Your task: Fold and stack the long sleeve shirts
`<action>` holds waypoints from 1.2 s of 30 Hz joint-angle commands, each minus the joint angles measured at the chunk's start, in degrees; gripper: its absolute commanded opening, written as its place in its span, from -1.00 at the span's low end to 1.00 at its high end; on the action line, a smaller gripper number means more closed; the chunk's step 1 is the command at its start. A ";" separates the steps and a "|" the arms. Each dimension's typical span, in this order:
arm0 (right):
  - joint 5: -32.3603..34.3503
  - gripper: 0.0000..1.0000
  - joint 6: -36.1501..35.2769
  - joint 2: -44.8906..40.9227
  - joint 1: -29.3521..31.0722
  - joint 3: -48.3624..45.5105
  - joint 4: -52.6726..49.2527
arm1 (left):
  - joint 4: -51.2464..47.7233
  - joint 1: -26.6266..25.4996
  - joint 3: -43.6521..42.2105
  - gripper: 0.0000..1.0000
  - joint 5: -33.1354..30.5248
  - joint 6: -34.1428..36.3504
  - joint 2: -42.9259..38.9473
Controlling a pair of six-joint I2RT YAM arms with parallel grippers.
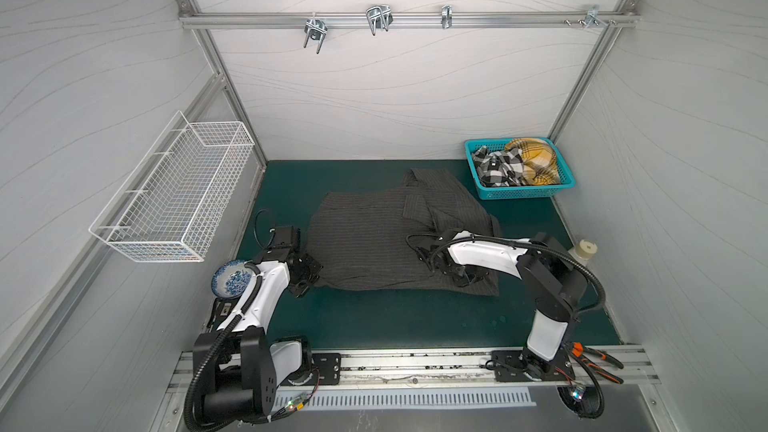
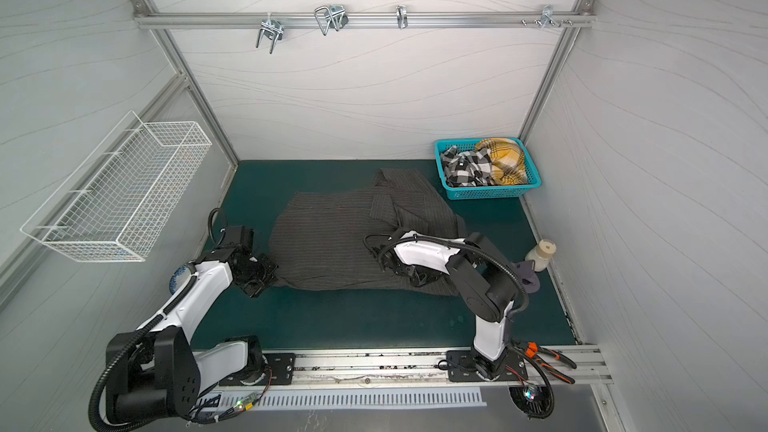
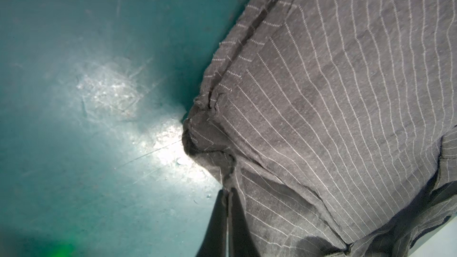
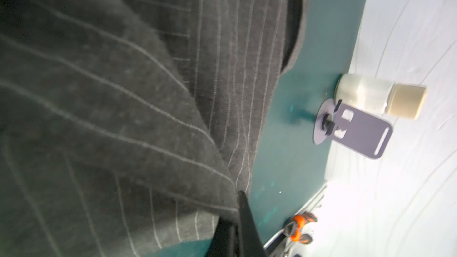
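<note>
**A:** Noting from the left. Left gripper (image 3: pixel 227 195): jaws together, pinching the near-left corner of the charcoal-grey pinstriped cloth shirt (image 1: pixel 365 243). The shirt lies spread across the middle of the dark green mat (image 1: pixel 395 326).

**B:** Right gripper (image 4: pixel 241 195)?

**A:** Also closed, clamped on a fold at the shirt's near-right edge. Far right, the teal plastic mesh basket (image 1: pixel 528 192) holds the black-and-white checked shirt (image 1: pixel 496 170) and the mustard-yellow plaid shirt (image 1: pixel 536 160), both crumpled.

**B:** Step?

**A:** My judgement is the first fold, with both near corners gripped. Next, both grippers need to lift together and carry that edge evenly toward the far side.

**B:** Any writing?

**A:** None legible.
</note>
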 commanded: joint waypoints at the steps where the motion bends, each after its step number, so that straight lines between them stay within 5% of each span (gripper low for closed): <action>1: -0.54 -1.00 -0.16 -4.47 0.49 -0.27 -1.78 | 0.32 0.40 2.41 -1.00 -0.79 0.49 0.19; 7: -2.80 -1.00 -4.40 -15.77 -0.59 4.10 -3.84 | -5.37 0.36 7.61 -1.00 0.88 0.74 -4.86; 14: -13.35 -1.00 -16.45 -23.32 -16.67 7.12 5.27 | -4.65 0.33 15.11 -1.00 1.03 -2.09 -1.53; 21: -28.11 -1.00 -22.43 -14.30 -28.47 8.97 18.21 | 5.41 0.27 19.93 -1.00 0.89 -1.42 14.95; 36: -38.17 -1.00 -23.46 1.96 -30.42 13.57 23.44 | 4.46 -0.03 28.23 -1.00 -3.66 -1.22 29.98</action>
